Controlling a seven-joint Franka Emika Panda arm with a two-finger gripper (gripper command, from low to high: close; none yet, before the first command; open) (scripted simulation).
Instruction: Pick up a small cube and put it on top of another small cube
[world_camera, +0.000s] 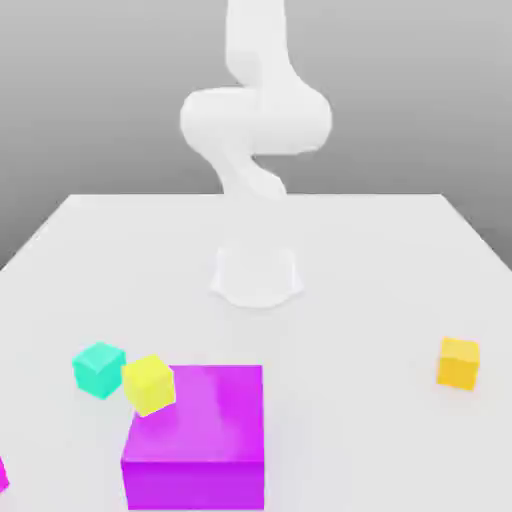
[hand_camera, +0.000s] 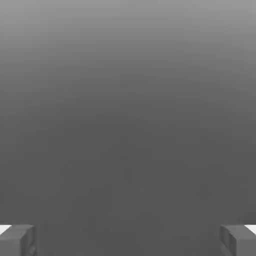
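Small teal cube (world_camera: 99, 370) sits on the white table (world_camera: 370, 290), over toward the exterior view's left, turned so that an edge faces this side. Just beside it is the small yellow cube (world_camera: 148, 386), the 2 of them so near that I can't tell whether their sides touch. The yellow cube overlaps the far corner of the big magenta block (world_camera: 200, 420), on the block's side toward the exterior view's left; from where I look, I can't say whether it rests on the block or next to it.

The gripper (hand_camera: 128, 241) stands wide: its 2 fingers (hand_camera: 19, 240) are well apart in the hand view, with only plain grey background between them. It's holding nothing and touching nothing there. The arm (world_camera: 256, 120) rises white and pale from its base (world_camera: 257, 278), beyond the cubes, and goes up past the top of the exterior view.

Well apart from the rest, toward the exterior view's right, 1 orange-yellow cube (world_camera: 459, 363) sits upright on the table. Low at the exterior view's left edge, 1 magenta piece (world_camera: 3, 476) pokes in, cut off by the border; I can't tell its full shape.
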